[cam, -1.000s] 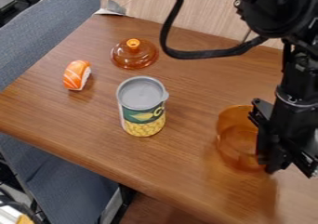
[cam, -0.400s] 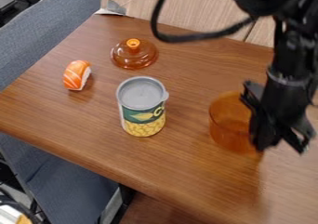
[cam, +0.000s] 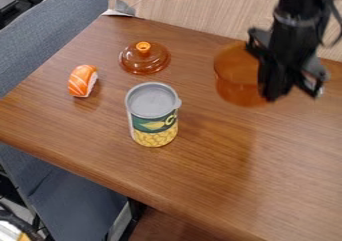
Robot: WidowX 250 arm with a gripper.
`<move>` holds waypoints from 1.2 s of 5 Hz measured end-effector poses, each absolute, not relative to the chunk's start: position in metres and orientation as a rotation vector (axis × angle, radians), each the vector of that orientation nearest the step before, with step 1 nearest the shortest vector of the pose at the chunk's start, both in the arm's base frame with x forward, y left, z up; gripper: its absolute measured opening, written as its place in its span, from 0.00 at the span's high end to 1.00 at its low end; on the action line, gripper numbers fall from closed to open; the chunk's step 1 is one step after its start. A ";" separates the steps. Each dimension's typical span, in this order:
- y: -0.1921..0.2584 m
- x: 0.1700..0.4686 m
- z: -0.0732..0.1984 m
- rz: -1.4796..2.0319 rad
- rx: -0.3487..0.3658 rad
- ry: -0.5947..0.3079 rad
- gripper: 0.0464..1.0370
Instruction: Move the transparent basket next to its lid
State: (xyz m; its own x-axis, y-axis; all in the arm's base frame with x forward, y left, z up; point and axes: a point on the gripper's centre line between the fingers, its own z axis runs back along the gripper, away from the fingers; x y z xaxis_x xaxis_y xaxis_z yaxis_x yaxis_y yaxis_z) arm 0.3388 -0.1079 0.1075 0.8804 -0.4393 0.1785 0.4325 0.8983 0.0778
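The gripper (cam: 267, 87) hangs at the upper right, shut on the right side of the transparent orange basket (cam: 237, 80). The basket is off the table, roughly upright, and its right part is hidden behind the gripper. Its lid (cam: 143, 61), transparent orange-brown with a bright orange knob on top, lies on the table at the upper middle, to the left of the basket with a gap between them.
A can of corn (cam: 153, 116) stands in the middle of the table (cam: 160, 172), below the lid. A toy sushi piece (cam: 82, 81) lies to the left. Behind the table is a wood-grain panel (cam: 200, 10).
The gripper and basket have moved up the view, slightly left, and the basket has been lifted off the table. The lid, can and sushi have stayed put.
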 end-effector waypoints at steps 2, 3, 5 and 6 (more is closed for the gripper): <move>-0.065 0.372 0.121 -0.312 0.092 -0.235 0.96; -0.040 0.376 0.119 -0.246 0.118 -0.224 0.96; -0.003 0.367 0.085 -0.158 0.132 -0.130 0.96; 0.006 0.362 0.070 -0.130 0.113 -0.087 0.96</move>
State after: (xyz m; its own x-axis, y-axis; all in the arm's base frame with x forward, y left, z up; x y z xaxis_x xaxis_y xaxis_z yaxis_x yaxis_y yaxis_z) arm 0.3616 0.0063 0.0703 0.9878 -0.1343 0.0790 0.1245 0.9852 0.1179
